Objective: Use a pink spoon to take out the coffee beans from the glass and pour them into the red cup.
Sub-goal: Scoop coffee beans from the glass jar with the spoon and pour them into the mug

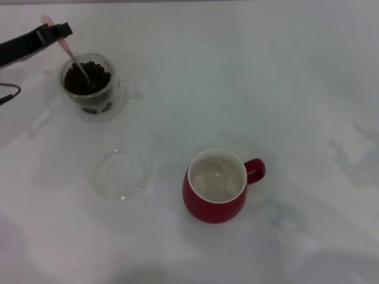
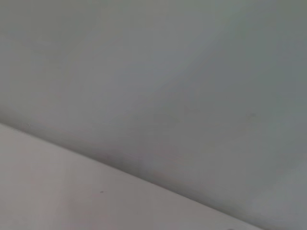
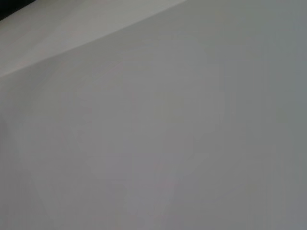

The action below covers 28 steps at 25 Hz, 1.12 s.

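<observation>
Pink handle up top, and the left gripper [image 1: 59,29] has it: black fingers pinched on the pale end of the pink spoon [image 1: 70,52], coming in from the far left edge of the head view. From those fingertips the spoon slants down and away, its metal bowl sunk into the coffee beans [image 1: 87,77] that fill the glass [image 1: 90,87]. The glass sits just below the fingers, its clear handle pointing away from the gripper toward the open table [image 1: 249,71].

Well apart from the fingers, much nearer the robot, the red cup [image 1: 216,188] stands upright, cream inside showing, with one tiny dark speck on its floor and its loop handle turned to the far side from the gripper. Between glass and cup, closer to the glass side, lies a shallow clear glass dish [image 1: 120,175], touching neither.

Both wrist views show only plain pale surface. The right gripper is nowhere to be seen.
</observation>
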### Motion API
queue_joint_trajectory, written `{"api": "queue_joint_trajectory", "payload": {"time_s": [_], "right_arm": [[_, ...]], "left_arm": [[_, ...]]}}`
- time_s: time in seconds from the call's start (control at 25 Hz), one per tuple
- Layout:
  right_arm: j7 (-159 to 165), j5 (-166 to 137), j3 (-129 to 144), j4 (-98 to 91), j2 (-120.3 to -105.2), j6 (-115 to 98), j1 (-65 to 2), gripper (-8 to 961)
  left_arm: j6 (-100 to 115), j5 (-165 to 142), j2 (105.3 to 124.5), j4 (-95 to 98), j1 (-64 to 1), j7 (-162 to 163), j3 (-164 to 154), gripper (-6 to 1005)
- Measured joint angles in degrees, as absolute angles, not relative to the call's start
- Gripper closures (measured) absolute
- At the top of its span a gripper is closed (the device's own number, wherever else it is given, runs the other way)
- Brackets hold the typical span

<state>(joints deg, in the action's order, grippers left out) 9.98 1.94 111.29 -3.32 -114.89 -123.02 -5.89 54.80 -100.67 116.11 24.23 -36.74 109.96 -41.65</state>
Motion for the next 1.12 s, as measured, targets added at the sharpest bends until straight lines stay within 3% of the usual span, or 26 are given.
{"api": "queue_joint_trajectory", "payload": {"time_s": [1.12], "right_arm": [[10.57,1.93,111.35,-2.28,-113.9,-122.98,-7.28,349]], "left_arm": [[64.67,-75.0,117.26,19.66,-22.99,111.78,-41.47,872]]}}
